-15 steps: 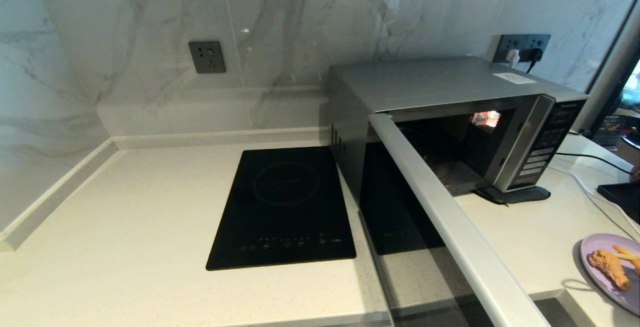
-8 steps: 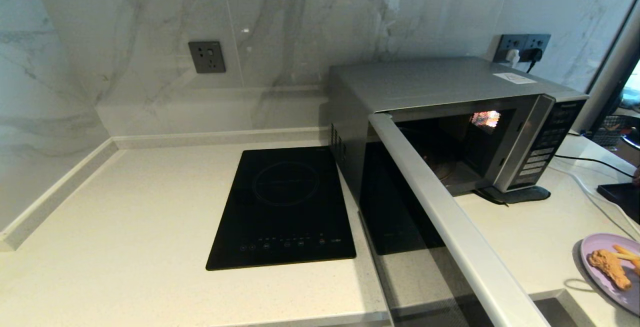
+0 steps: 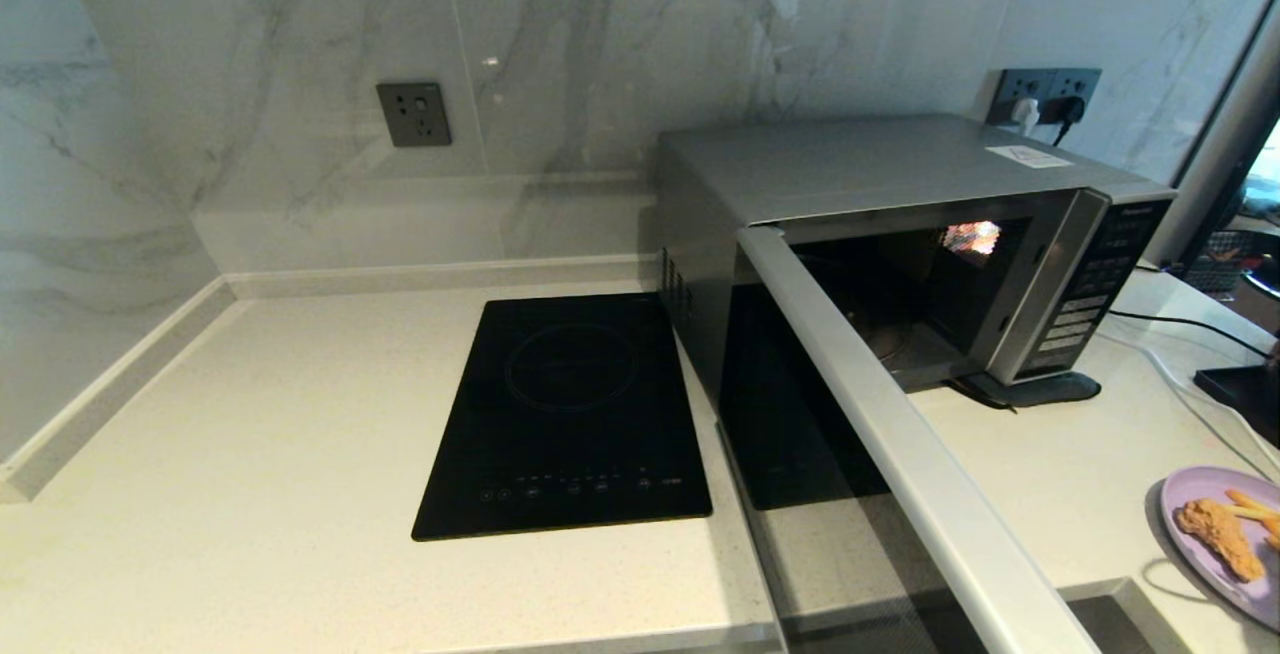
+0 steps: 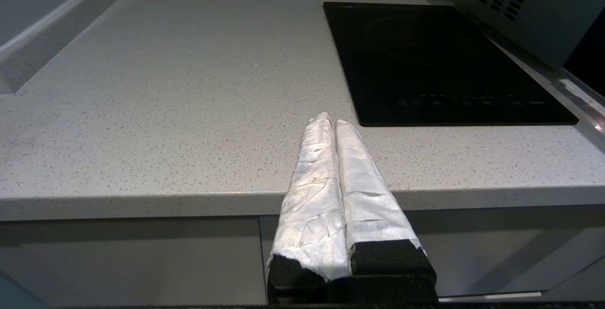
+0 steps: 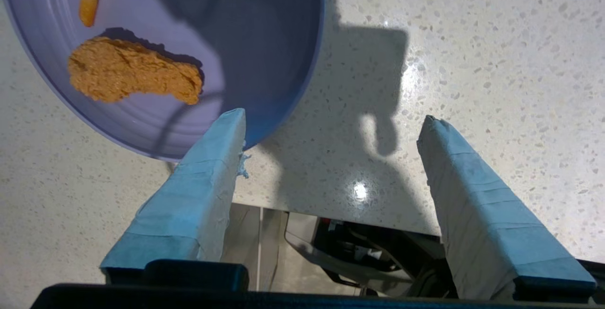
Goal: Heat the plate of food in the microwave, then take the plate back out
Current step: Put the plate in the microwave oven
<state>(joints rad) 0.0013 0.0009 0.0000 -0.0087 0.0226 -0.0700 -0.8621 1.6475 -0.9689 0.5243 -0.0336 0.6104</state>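
Note:
The lilac plate of food (image 3: pixel 1200 544) lies on the counter at the far right, near the front edge, with a fried chunk (image 3: pixel 1218 536) and fries on it. The silver microwave (image 3: pixel 880 164) stands behind it with its door (image 3: pixel 900 444) swung wide open and its cavity (image 3: pixel 900 329) without a plate. My right gripper (image 5: pixel 333 120) hovers open over the counter edge beside the plate (image 5: pixel 264 49), holding nothing; one finger (image 5: pixel 208 176) overlaps the plate's rim. My left gripper (image 4: pixel 331 120) is shut and parked before the counter's front edge, left of the hob.
A black induction hob (image 3: pixel 570 414) is set into the counter left of the microwave. A black cable (image 3: pixel 1180 319) and a dark flat object (image 3: pixel 1245 389) lie at the right. Wall sockets (image 3: pixel 413 114) sit on the marble backsplash.
The plate has stayed in the same place at the right edge of the head view. The microwave and its door have not moved.

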